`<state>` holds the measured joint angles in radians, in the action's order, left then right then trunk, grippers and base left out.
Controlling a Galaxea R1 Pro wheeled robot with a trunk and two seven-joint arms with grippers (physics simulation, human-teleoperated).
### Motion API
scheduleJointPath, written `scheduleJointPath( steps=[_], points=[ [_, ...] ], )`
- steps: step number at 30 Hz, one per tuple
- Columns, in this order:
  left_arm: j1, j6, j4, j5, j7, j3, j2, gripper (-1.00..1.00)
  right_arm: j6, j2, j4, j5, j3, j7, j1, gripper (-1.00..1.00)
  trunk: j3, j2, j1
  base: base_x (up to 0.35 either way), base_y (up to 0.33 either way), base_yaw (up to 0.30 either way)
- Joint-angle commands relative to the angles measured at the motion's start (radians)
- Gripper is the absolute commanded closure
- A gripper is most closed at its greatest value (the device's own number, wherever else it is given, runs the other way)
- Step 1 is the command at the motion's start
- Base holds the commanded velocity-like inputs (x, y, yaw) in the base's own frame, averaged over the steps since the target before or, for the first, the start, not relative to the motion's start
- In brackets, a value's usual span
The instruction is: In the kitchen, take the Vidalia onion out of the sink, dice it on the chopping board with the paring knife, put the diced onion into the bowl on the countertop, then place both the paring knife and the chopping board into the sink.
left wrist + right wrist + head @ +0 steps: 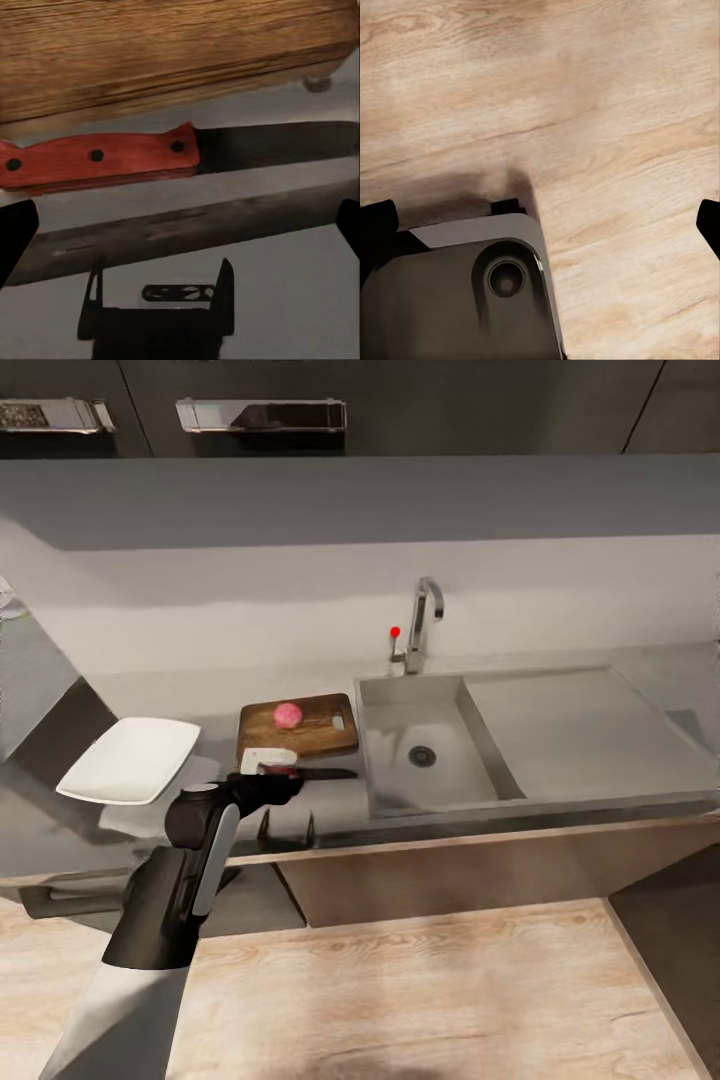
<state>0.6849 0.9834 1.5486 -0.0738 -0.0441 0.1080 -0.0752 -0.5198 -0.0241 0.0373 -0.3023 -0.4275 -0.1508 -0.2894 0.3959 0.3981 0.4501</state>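
1. Nearest the head camera, the left arm (170,900) reaches up from the wooden floor (450,990) to the desk's front edge, its jaws (287,827) hanging over that edge just in front of the paring knife.
2. Paring knife (97,161): it lies flat on the desk (60,830) between the chopping board and the front edge, long axis parallel to that edge, red handle toward the bowl, dark blade (277,144) pointing toward the sink.
3. Left jaws stand wide open in the left wrist view, one dark finger (15,236) at each side, holding nothing, with the knife lying across the gap beyond them.
4. Chopping board (310,722): its long side runs along the desk, touching or just beside the sink's near-left rim, its slot end toward the sink.
5. Onion (288,714), pinkish and round, sits on the board's half farther from the sink.
6. Bowl (130,758), white, sits at the board's far side from the sink, near the front edge.
7. Sink (480,760), with tap (425,622) behind.
8. Right jaws (540,217) spread open over the floor, empty.
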Motion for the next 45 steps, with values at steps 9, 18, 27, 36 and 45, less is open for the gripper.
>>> scheduleJointPath(
  steps=[9,18,27,36,45],
  points=[
    [0.001,0.005,0.001,-0.007,-0.005,0.001,0.0,-1.0,-0.002,0.0,0.0,-0.011,-0.004,-0.007,-0.001,-1.0,0.002,0.002,0.0,-0.345,0.0,0.0],
    [0.001,0.005,0.001,-0.007,-0.005,0.002,0.001,-1.0,-0.002,0.0,0.0,-0.011,-0.004,-0.007,-0.001,-1.0,0.002,0.002,0.0,-0.267,0.0,0.0],
    [-0.054,-0.004,0.002,-0.01,-0.001,0.002,0.003,-1.0,-0.002,0.001,0.0,-0.011,-0.005,-0.007,-0.001,-1.0,0.002,0.002,0.0,-0.017,0.0,0.0],
    [-0.206,-0.137,0.002,-0.012,0.005,0.004,0.003,-1.0,-0.002,0.001,0.0,-0.011,-0.005,-0.007,-0.001,-1.0,0.002,0.002,0.0,0.0,0.0,0.0],
    [-0.344,-0.21,0.002,-0.012,0.009,0.003,0.003,-1.0,-0.002,0.001,0.0,-0.011,-0.005,-0.007,-0.001,-1.0,0.002,0.002,0.0,0.0,0.0,0.0]
  ],
)
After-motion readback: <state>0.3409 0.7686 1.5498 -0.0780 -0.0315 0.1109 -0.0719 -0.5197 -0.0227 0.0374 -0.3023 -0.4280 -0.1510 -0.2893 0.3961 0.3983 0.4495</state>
